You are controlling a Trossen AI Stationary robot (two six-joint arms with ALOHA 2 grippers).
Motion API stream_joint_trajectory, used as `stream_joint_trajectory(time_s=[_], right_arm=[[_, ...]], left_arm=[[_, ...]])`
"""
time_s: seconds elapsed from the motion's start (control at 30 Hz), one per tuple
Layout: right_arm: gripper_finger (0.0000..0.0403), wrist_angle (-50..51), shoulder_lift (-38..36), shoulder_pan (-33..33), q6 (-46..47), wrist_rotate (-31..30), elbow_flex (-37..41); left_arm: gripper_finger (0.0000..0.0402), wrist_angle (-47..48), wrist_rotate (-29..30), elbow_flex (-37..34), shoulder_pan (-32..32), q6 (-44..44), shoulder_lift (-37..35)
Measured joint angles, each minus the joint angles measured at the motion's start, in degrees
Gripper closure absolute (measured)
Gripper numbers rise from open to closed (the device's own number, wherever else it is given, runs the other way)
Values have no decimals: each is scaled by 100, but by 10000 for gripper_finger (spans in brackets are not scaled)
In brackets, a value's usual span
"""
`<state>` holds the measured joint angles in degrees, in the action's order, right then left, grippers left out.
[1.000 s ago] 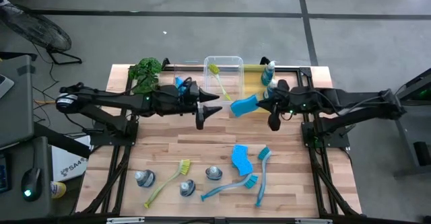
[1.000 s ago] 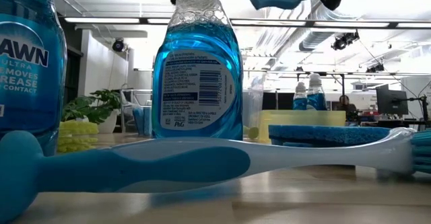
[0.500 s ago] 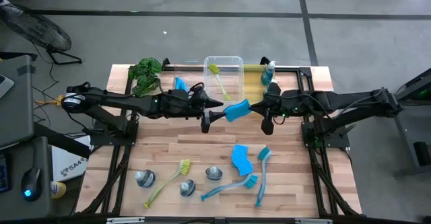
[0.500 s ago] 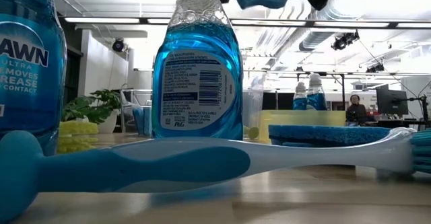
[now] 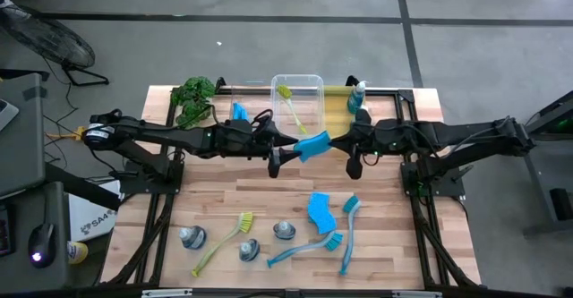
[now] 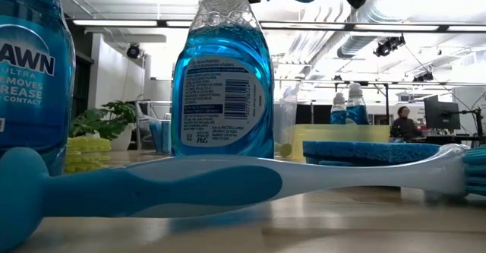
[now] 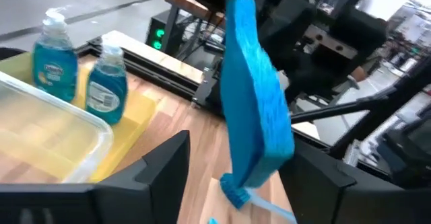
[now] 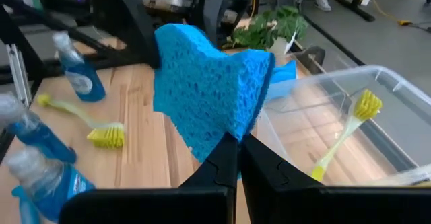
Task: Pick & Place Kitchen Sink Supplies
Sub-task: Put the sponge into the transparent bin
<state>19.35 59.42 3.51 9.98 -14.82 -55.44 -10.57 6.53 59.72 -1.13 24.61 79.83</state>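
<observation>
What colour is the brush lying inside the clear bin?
Yellow-green; the brush shows best in the right wrist view.

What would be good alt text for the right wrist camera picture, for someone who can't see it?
The right claw, shut, pinches a blue sponge and holds it up over the wooden table. Behind the sponge, a clear bin holds a yellow-green dish brush; another brush and blue-liquid bottles sit on the table.
</observation>
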Motion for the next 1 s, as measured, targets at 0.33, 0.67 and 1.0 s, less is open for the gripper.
stream_joint_trajectory(time_s=[0.33,0.67,1.0], right_arm=[[403,-130,100,-52,0,114,0],[403,-137,175,-50,11,176,0],[403,-129,173,-47,22,221,0]], left_arm=[[265,-130,-48,0,0,120,0],[323,-273,-95,0,0,123,0],[393,-258,-244,0,0,132,0]])
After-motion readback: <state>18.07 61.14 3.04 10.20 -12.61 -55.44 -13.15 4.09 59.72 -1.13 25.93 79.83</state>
